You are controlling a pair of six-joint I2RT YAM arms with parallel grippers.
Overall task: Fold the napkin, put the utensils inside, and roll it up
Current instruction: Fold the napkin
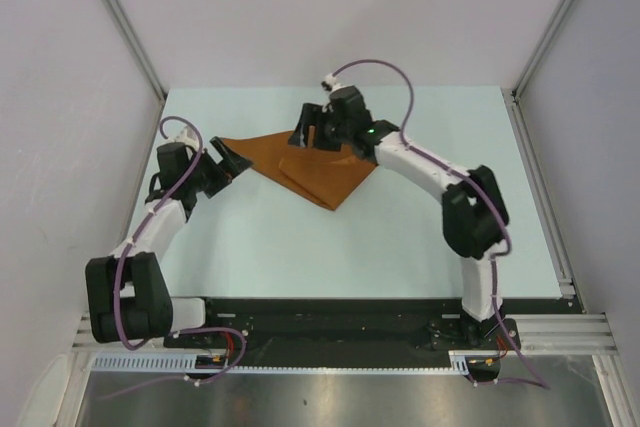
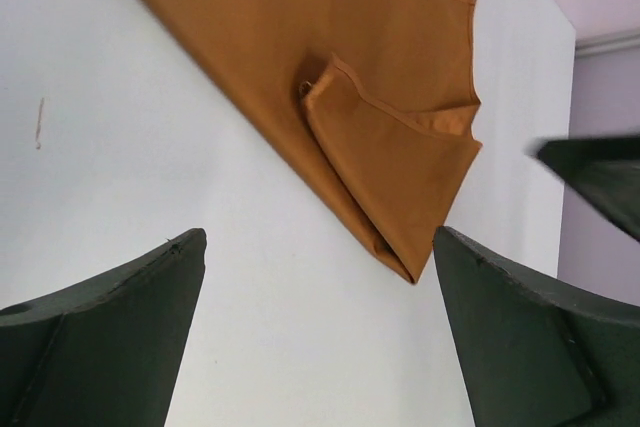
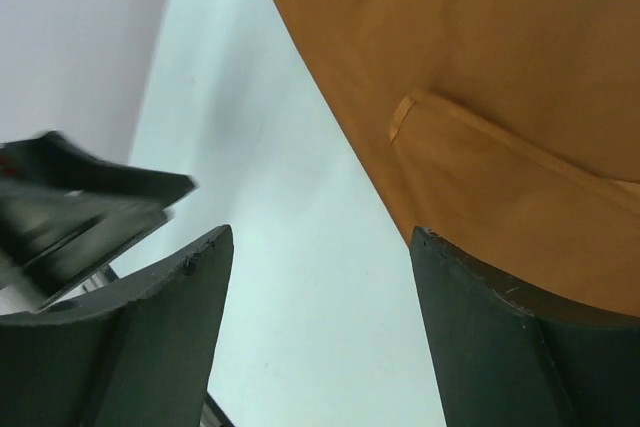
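Napkin (image 1: 310, 169): I see a folded triangle with a flap laid over.
Left claw (image 1: 234, 159): apart, at napkin's nine o'clock corner.
Right claw (image 1: 312, 135): apart, over its twelve o'clock edge.

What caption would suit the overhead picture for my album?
Left gripper and right gripper, both open, at a folded orange napkin on the table.

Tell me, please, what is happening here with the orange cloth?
Two robot arms are working on a rust-orange napkin, folded into a triangle on the table. The left arm is at its left tip, the right arm over its far edge. Both pairs of jaws stand open and hold nothing. Rolling has not begun.
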